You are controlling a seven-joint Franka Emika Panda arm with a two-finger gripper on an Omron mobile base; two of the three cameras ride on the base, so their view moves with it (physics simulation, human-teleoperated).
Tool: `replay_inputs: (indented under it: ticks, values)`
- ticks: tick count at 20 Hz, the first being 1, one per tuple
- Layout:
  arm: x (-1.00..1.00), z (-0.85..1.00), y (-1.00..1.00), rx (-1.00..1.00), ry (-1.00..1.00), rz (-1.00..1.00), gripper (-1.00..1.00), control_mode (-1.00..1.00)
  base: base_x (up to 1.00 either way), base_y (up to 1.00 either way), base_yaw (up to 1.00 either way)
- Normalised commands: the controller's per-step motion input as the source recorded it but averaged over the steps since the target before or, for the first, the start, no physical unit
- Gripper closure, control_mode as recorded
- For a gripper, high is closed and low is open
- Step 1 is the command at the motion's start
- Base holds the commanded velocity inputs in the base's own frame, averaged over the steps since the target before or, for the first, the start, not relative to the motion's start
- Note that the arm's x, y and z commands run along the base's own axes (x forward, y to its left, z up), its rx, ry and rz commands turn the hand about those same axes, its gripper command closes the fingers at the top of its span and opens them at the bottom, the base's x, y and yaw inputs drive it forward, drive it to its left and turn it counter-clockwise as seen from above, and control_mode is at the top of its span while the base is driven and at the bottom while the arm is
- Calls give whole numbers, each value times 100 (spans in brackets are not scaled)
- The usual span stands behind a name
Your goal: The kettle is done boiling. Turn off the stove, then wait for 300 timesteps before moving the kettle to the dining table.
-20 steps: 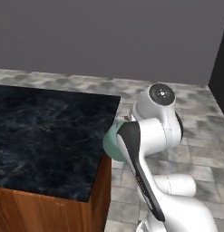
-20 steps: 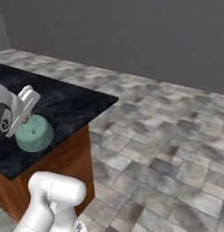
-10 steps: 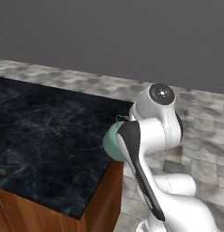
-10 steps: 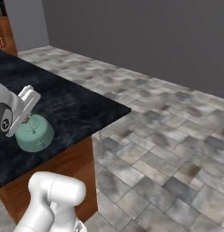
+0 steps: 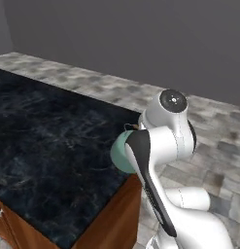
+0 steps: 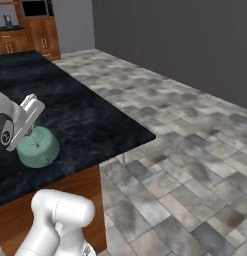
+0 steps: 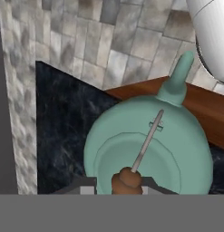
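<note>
Here the kettle (image 6: 38, 146) is seen at the left of the right base view, low over or on the black top of the table (image 6: 95, 120), close to its near edge; whether it touches the stone cannot be told. In the left base view only a teal sliver of the kettle (image 5: 120, 152) is shown at the frame's centre, behind the white arm, with the table (image 5: 48, 146) spread across the left half. In the hand view the kettle (image 7: 147, 149) is looked down on: its spout points to the upper right, out past the table's (image 7: 59, 113) wooden edge and toward the tiled floor (image 7: 86, 41), and its thin handle (image 7: 147, 142) runs from the lid down to the bottom centre.

The gripper (image 7: 119, 186) is clenched on the handle, the brown grip being pinched between the two dark tips at the bottom edge of the hand view. In the right base view the gripper (image 6: 28, 134) is placed right above the kettle's lid.

The last step is judged to be in hand: the kettle has been brought to the table and is still held while the base turns beside it, with the stove presumably dealt with. For the next move, the kettle would need to be lowered until it is borne fully by the stone, somewhat inward from the edge, since the spout overhangs; only then should the handle be released and the hand lifted straight up.
</note>
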Motion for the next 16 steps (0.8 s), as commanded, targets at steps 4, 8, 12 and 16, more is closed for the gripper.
replay_inputs:
  ticks: [4, 8, 12, 16]
  values:
    - [0, 0, 0, 0, 0, 0, 100, 100, 34, -51, 38]
    - [0, 0, 0, 0, 0, 0, 100, 100, 29, -52, 38]
    - [0, 0, 0, 0, 0, 0, 100, 100, 23, -54, 38]
    - [0, 0, 0, 0, 0, 0, 100, 100, 21, -55, 38]
